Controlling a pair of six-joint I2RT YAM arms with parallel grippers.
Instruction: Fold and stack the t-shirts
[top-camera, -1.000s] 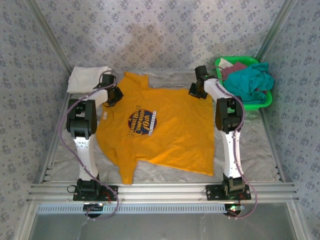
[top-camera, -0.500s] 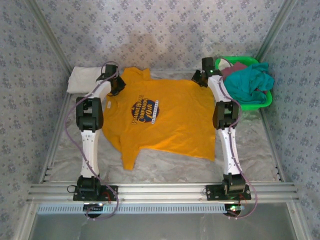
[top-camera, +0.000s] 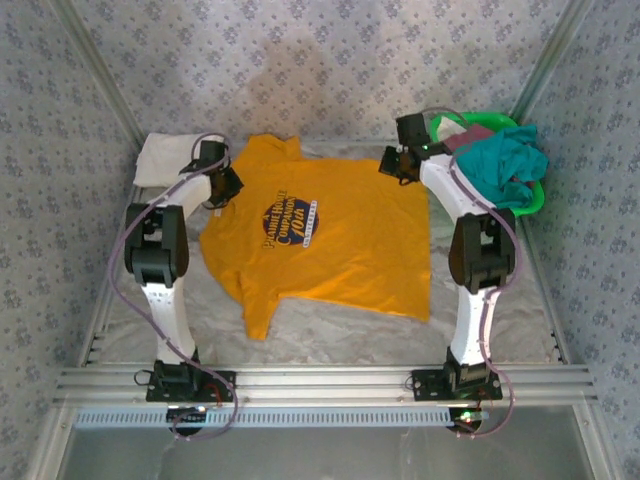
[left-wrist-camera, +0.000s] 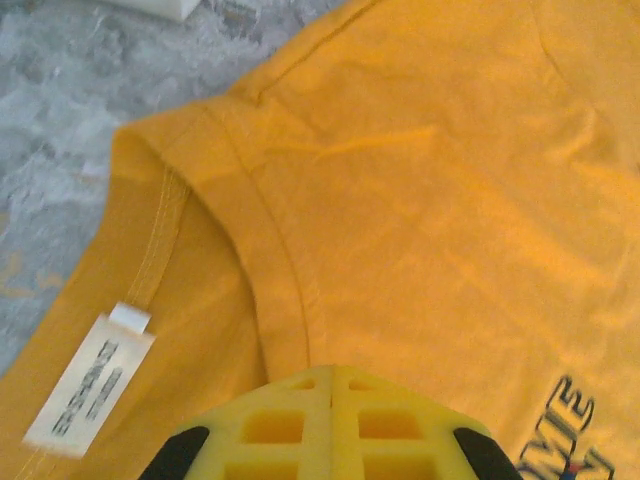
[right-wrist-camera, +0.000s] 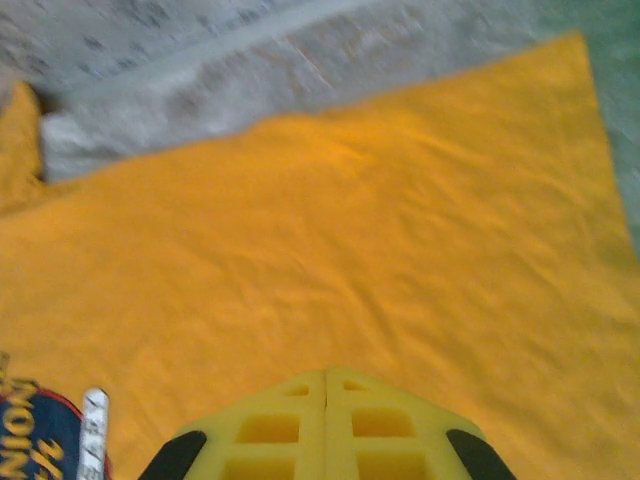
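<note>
Top external, mustard-orange t-shirt flat, your left claw pressed together at its collar, right claw likewise at hem corner.

We saw soft, even light with faint shadows; the orange t-shirt looked motion-blurred in the right wrist view.

Mustard tee w/ navy print, white tee, green basket.

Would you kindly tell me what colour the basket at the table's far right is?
The basket is bright green, best seen in the top external view.
</note>
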